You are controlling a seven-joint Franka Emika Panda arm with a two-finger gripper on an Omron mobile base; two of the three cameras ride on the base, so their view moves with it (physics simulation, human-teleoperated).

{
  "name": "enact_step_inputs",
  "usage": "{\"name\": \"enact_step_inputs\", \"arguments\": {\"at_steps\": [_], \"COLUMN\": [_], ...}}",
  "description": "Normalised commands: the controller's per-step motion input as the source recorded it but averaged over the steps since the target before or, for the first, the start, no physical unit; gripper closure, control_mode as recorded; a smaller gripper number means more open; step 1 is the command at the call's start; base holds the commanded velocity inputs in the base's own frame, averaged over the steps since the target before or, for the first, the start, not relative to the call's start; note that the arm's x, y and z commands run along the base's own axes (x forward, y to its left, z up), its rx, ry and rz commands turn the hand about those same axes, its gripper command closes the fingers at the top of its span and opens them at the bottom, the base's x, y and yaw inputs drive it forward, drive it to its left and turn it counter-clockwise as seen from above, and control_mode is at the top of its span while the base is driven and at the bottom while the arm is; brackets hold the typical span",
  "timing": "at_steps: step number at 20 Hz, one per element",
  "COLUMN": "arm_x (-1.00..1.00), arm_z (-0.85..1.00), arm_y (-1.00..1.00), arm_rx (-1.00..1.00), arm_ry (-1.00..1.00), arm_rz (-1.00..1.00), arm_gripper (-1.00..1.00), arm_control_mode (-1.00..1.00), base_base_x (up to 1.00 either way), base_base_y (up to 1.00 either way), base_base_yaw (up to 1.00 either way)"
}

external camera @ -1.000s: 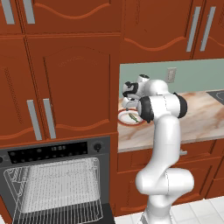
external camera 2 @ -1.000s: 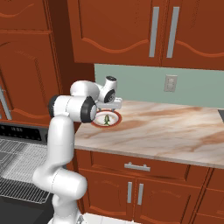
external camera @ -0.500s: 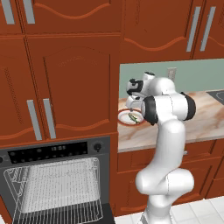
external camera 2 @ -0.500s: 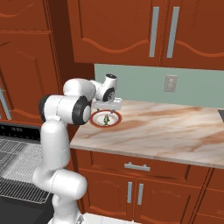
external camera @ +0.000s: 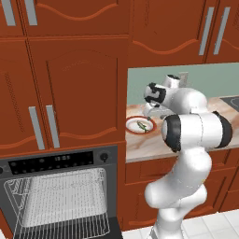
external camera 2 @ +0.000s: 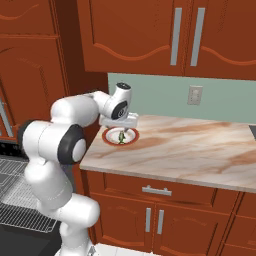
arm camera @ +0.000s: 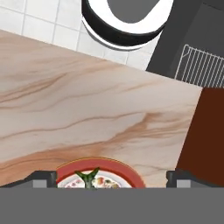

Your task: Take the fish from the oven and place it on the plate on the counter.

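No text, label, brand, number or sign is showing clearly enough to be read in any view. The oven's control panel (external camera: 56, 161) is carrying a row of small pale markings beside its knob, but they are too small and blurred to make out.
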Motion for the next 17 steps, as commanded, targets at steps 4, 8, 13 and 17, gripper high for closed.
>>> {"name": "enact_step_inputs", "arguments": {"at_steps": [4,8,13,17], "arm_x": [-1.0,-0.99,-0.83,-0.65], "arm_z": [0.4,0.43,0.52,0.63], "arm_y": [0.0,0.0,0.0,0.0], "arm_rx": [0.0,0.0,0.0,0.0], "arm_ry": [-0.11,-0.12,-0.1,-0.07], "arm_rz": [0.0,0.0,0.0,0.0], "arm_gripper": [-1.0,-1.0,-1.0,-1.0], "arm_control_mode": [-1.0,-1.0,-1.0,-1.0], "base_base_x": [0.0,0.0,0.0,0.0], "base_base_y": [0.0,0.0,0.0,0.0], "base_base_yaw": [0.0,0.0,0.0,0.0]}}
